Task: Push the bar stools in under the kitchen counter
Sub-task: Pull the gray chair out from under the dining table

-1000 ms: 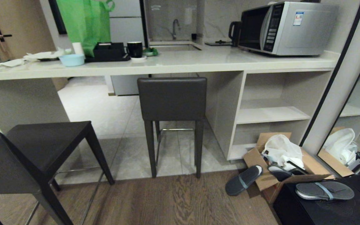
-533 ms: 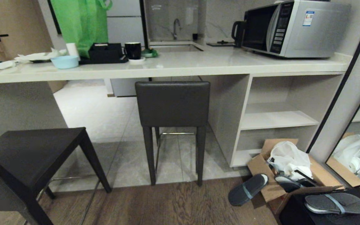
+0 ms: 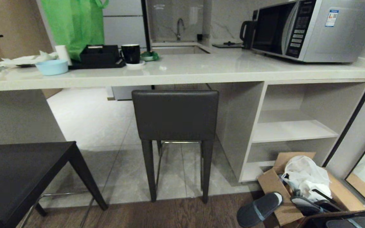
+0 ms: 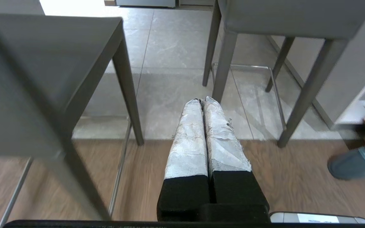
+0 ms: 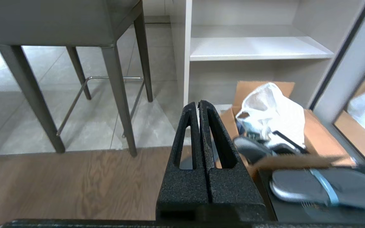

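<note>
Kitchen counter (image 3: pixel 182 74), off-white slab, runs across the head view w/ two bar stools before it: one stool (image 3: pixel 175 115) stands upright at the counter's edge, backrest just below the slab, front legs at the line where grey tile (image 3: pixel 106 126) meets wood floor (image 3: pixel 176 215); the 2nd stool (image 3: pixel 17 177) sits nearer, at lower left, well out from the counter, only its dark seat and some legs in frame. Neither arm shows in the head view. Wrist cams fill that gap: left gripper (image 4: pixel 202 100), fingers wrapped in pale tape and pressed together, holding nothing, hangs above the wood floor between the near stool (image 4: pixel 43 79) and the upright one (image 4: pixel 284 19); right gripper (image 5: pixel 199 104), black fingers also pressed together and empty, points toward the open shelves (image 5: pixel 258 47), w/ the upright stool's legs and metal footrest (image 5: pixel 106 79) to one side. On the slab, seen by the head cam only: microwave (image 3: pixel 315 30), black mug (image 3: pixel 130 53), blue bowl (image 3: pixel 52 67), black tray (image 3: pixel 99 56), green bag (image 3: pixel 74 25), sink tap (image 3: pixel 179 27) behind. On the floor by the shelves: cardboard box (image 3: pixel 277 186) w/ a white plastic bag (image 3: pixel 306 177), plus a grey slipper (image 3: pixel 258 209). Mirror edge at far right.
</note>
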